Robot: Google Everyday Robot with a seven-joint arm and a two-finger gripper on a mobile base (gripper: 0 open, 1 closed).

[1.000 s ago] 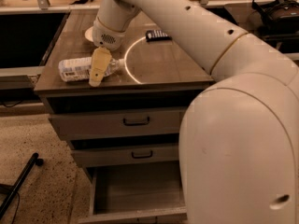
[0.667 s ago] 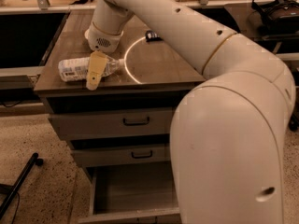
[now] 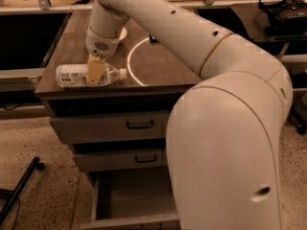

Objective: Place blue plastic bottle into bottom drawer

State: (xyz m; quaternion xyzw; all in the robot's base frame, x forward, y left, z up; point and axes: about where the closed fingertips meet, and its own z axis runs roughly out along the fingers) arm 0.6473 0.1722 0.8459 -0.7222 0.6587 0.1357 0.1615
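Observation:
The blue plastic bottle [image 3: 72,75], clear with a pale label, lies on its side at the front left of the cabinet top [image 3: 163,66], its white cap pointing right. My gripper [image 3: 96,71] reaches down from the white arm and sits over the middle of the bottle, at the level of its body. The bottom drawer [image 3: 129,195] is pulled open below the two shallower drawers, and its bare wood floor shows. My arm's large white body covers the right part of the cabinet.
A white dish [image 3: 123,33] and a small dark object [image 3: 152,38] sit farther back on the cabinet top. A black pole [image 3: 19,190] lies on the speckled floor at lower left. A headset [image 3: 283,8] rests on a table at right.
My gripper has moved left along the bottle and come down over its middle. The bottle has shifted slightly.

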